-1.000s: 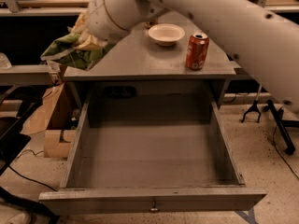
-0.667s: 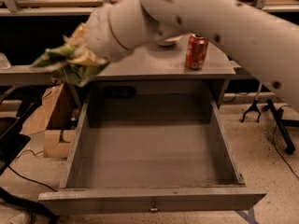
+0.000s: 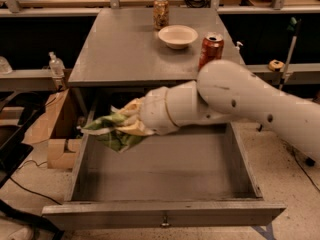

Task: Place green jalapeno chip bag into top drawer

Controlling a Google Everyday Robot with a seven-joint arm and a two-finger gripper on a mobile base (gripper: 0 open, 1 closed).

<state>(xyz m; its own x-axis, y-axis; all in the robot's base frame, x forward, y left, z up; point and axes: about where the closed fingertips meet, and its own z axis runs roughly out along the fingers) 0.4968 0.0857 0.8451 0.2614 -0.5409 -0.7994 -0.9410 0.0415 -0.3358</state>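
- Chip bag (image 3: 111, 130): clamped in the fingers of the gripper (image 3: 131, 123).
- Change: lowered from table (image 3: 125, 49) height; drawer (image 3: 165, 213) now lies open beneath the fingers, so release is judged near.

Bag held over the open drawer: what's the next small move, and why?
Probably lower straight down: the gripper holds the green jalapeno chip bag above the open top drawer, near its left wall as viewed, apparently clear of the floor.

Table (image 3: 115, 49) with white bowl (image 3: 177, 36), red can (image 3: 211, 50), tan can (image 3: 160, 12); claw (image 3: 130, 121) with chip bag (image 3: 111, 132) over drawer (image 3: 165, 171).
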